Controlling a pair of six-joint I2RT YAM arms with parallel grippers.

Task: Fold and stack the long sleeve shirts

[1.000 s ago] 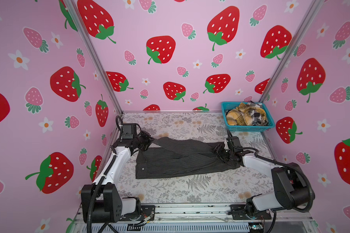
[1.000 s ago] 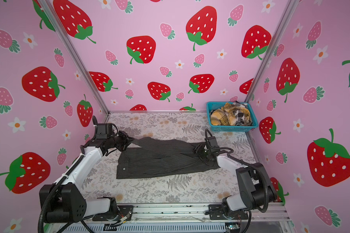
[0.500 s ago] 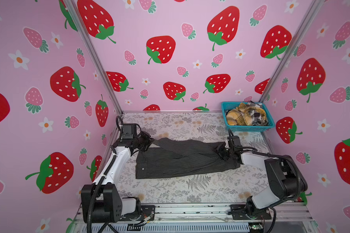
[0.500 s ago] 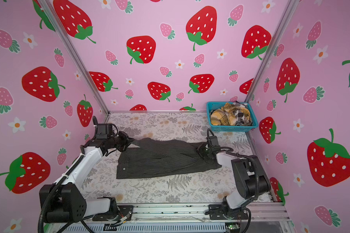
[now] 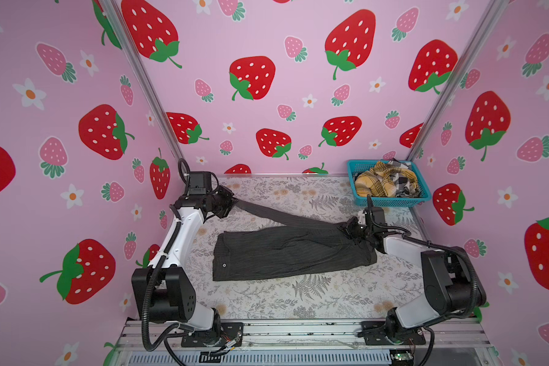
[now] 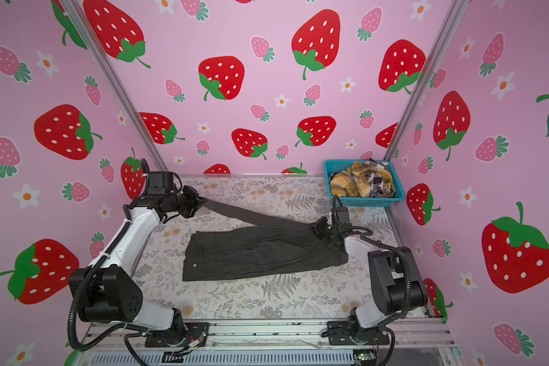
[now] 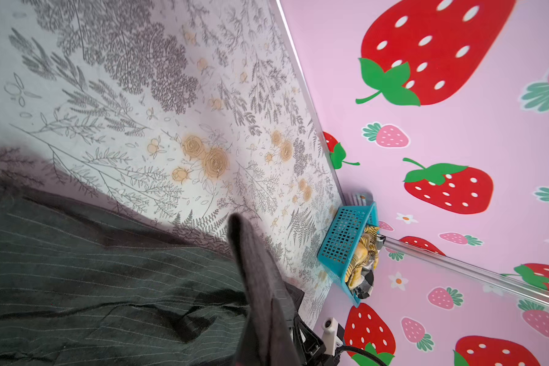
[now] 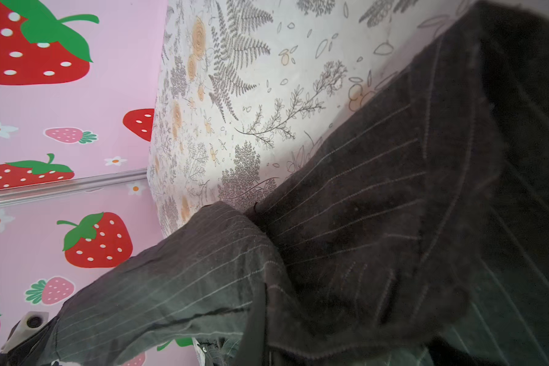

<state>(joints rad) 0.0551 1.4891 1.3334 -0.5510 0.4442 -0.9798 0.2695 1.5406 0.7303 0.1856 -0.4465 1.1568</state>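
Pinches shirt (image 5: 282, 253) sleeve taut in left tool (image 5: 233, 202), centre left; clamps its right end in right tool (image 5: 346, 228), centre right.

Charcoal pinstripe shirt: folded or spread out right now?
Partly folded: the shirt lies as a narrow band on the table, one sleeve stretched taut between left gripper and right gripper.

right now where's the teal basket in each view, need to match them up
In a top view: teal basket at the far right corner of the table, against the back wall.
In a top view: basket in the same far right corner.
Left wrist: basket at the table corner where the walls meet.
Right wrist: not in it.
Shared landmark: the dark pinstriped shirt, seen in all four.
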